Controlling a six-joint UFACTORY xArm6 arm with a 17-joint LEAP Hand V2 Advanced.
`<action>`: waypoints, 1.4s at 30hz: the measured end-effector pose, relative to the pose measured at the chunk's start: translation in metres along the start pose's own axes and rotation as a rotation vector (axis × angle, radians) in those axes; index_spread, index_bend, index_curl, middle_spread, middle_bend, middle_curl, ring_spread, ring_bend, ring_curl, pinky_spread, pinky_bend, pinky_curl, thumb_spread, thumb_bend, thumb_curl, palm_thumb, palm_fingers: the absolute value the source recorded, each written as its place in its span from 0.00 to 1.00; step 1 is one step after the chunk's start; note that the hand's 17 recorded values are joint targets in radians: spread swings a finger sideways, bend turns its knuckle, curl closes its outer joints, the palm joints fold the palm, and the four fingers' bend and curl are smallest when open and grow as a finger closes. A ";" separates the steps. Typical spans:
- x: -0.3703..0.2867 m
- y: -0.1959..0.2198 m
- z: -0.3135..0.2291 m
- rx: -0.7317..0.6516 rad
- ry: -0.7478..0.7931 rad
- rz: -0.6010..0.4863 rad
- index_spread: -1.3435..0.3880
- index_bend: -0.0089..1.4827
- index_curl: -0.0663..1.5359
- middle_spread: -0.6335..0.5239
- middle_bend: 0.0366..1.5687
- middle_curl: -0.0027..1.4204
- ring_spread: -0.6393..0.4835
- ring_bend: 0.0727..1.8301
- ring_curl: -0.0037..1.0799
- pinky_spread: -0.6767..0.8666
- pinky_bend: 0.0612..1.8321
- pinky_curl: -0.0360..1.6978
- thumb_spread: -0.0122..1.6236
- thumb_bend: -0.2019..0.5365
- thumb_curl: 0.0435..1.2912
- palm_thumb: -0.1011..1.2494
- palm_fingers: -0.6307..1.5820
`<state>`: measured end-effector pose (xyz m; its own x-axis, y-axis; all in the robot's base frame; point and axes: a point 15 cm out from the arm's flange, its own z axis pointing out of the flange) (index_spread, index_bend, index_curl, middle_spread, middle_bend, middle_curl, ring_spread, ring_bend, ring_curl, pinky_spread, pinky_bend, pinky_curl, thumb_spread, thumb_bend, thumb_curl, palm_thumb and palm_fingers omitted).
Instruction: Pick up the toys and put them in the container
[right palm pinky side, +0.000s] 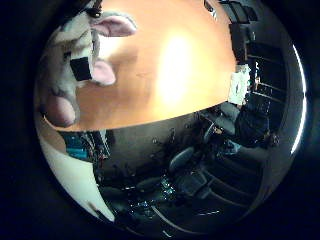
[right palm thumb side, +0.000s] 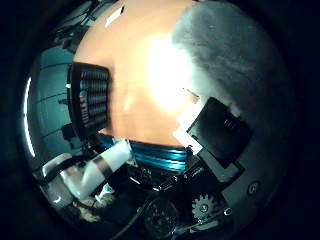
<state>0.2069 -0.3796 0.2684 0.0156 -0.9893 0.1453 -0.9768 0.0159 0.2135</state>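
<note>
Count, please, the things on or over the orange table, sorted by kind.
Plush toy, grey with pink ears, close to the palm: 1
Black slatted container on the orange table: 1
White paper at the table's edge: 1
Total: 3

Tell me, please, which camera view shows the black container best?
The thumb side palm view shows it best: the black container, with slotted walls, stands on the orange table, away from the grey plush toy that the hand holds. The little finger side view shows nothing of the container.
</note>
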 end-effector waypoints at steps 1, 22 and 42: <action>-0.007 0.004 -0.013 -0.003 -0.003 -0.008 0.55 0.67 0.68 0.31 0.77 0.73 0.35 0.76 0.72 0.32 0.73 0.51 0.59 0.26 0.42 0.88 0.71; -0.292 -0.039 -0.239 0.284 0.012 -0.384 0.57 0.65 0.73 0.34 0.77 0.76 0.35 0.76 0.77 0.32 0.71 0.60 0.55 0.25 0.52 0.87 0.70; -0.398 -0.043 -0.251 0.328 -0.030 -0.489 0.52 0.16 0.55 0.32 0.53 0.59 0.33 0.64 0.59 0.20 0.57 0.49 0.68 0.23 0.30 0.56 0.49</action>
<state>0.2964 0.0498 0.4443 0.4795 -0.8741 0.0769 -0.8728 -0.4842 -0.0614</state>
